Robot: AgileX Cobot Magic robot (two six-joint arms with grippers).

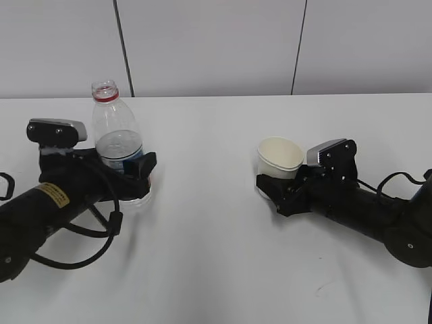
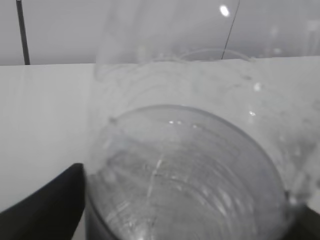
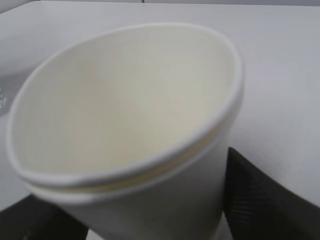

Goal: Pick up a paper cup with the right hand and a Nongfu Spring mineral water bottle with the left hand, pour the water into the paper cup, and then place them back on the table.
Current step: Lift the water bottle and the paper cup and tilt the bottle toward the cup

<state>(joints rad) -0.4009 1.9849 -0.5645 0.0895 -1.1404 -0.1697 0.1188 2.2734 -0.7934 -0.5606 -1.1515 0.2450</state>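
- One grip shows: the right hand (image 1: 280, 189) has its jaws clasped around the paper cup (image 1: 279, 158), upright on the table (image 1: 216, 256).
- The left hand (image 1: 135, 177) jaws are open around the Nongfu Spring mineral water bottle (image 1: 116, 138), upright, partly filled with water (image 1: 119, 150).
- Behind, a pale panelled wall (image 1: 209, 47).

text: none legible | yellow label (image 1: 52, 194) on left arm: unreadable
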